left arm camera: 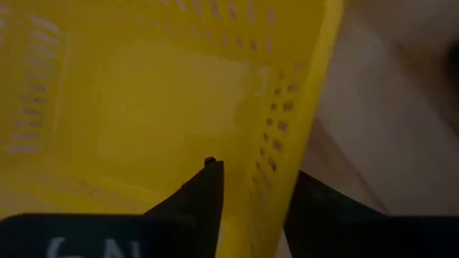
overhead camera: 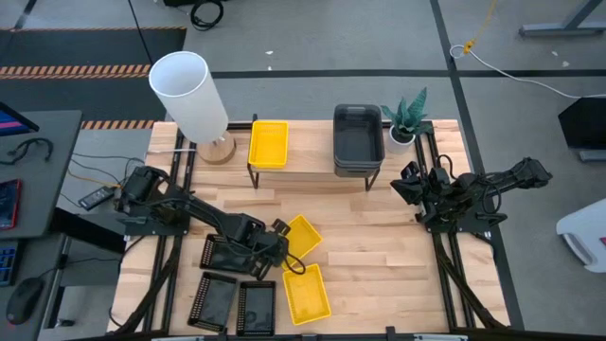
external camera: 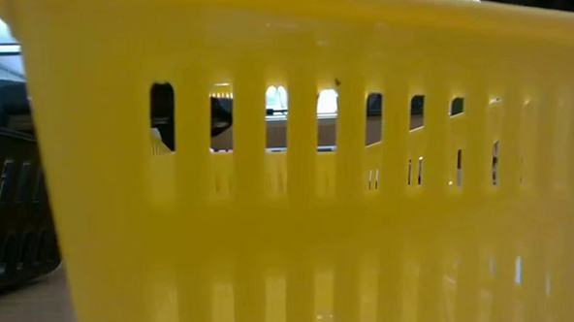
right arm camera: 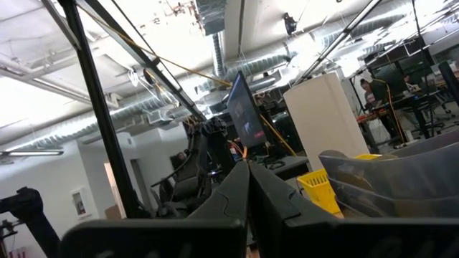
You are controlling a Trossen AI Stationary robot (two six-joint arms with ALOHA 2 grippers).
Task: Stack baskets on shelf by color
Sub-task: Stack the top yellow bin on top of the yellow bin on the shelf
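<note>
One yellow basket and a stack of smoky-grey baskets stand on the shelf at the far side. My left gripper is closing on a second yellow basket, which sits turned at an angle at the table's middle. A third yellow basket lies just nearer and fills the low view. Three black slotted baskets lie near the left arm. My right gripper is shut and waits at the right, beside the shelf. My left gripper does not yet grip the second yellow basket by its slotted side wall. One finger is inside the basket and the other finger is outside. The fingers come slanting down from the table's left. I cannot tell whether the basket is clear of the table.
A white lamp on a wooden foot stands at the far left beside the shelf. A small potted plant stands at the shelf's right end. Bare tabletop lies between the yellow baskets and the right arm. A black basket shows at the low view's left.
</note>
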